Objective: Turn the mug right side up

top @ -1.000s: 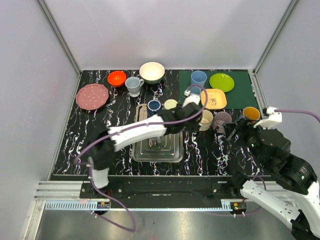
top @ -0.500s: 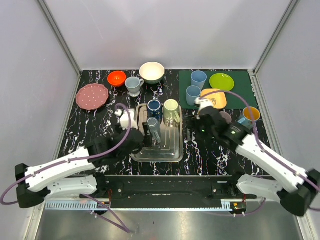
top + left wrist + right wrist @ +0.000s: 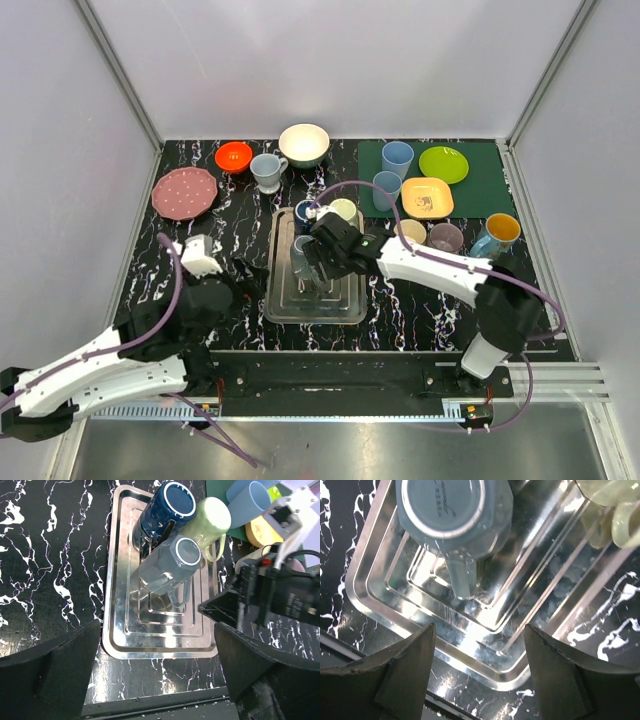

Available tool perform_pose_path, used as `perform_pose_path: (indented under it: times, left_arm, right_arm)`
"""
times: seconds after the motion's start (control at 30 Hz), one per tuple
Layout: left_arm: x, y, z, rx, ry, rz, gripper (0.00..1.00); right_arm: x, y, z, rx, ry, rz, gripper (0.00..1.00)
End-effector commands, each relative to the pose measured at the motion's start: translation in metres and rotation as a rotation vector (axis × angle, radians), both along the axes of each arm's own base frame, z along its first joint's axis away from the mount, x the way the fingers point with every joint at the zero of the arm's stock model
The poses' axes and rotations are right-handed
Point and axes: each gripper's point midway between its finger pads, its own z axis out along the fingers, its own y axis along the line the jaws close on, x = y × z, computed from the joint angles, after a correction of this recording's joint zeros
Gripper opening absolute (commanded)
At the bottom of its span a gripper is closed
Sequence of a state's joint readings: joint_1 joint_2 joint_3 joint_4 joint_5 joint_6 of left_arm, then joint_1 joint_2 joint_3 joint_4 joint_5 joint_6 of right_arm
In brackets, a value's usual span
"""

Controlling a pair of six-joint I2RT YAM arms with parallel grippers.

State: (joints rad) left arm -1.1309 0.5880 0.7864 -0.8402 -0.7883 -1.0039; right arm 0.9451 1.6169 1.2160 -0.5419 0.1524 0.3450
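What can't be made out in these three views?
- Top view: the grey upside-down mug on the steel tray is mostly hidden under the right gripper.
- Right wrist view: the pale green mug is cut off by the top and right edges; the print on the grey mug's base is too blurred to read.
- Left wrist view: the light blue cups are cut off by the top edge.

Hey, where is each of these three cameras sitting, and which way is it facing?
Top external: above and behind the bases, looking down on the table; the left arm and right arm both show.
Left wrist: on the left arm, looking down on the metal tray; its own open jaws at the lower corners, the right arm's end at right.
Right wrist: close above the grey mug; its own open jaws at the lower corners.
Shared: both wrist views show the grey mug base up on the tray.
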Motion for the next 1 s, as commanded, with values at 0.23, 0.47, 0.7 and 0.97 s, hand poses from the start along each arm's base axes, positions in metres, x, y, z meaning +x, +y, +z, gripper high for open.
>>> perform_pose_path:
  times: [0.23,0.47,0.7,0.97]
  left_arm:
    - [-0.009,0.032,0.005,-0.149,-0.114,0.017,0.99]
    - [-0.011,0.031,-0.002,-0.134,-0.1,-0.002,0.99]
    - [-0.01,0.027,-0.004,-0.094,-0.085,-0.008,0.99]
    - [-0.009,0.025,-0.007,-0.092,-0.07,-0.002,0.99]
  right_arm:
    - [0.042,0.053,-0.008,0.006,-0.04,0.025,0.73]
    - [0.055,0.052,-0.027,-0.051,-0.048,-0.01,0.61]
    - [0.057,0.051,-0.033,-0.066,-0.044,-0.017,0.21]
    - [0.045,0.041,0.002,0.009,-0.066,-0.022,0.0]
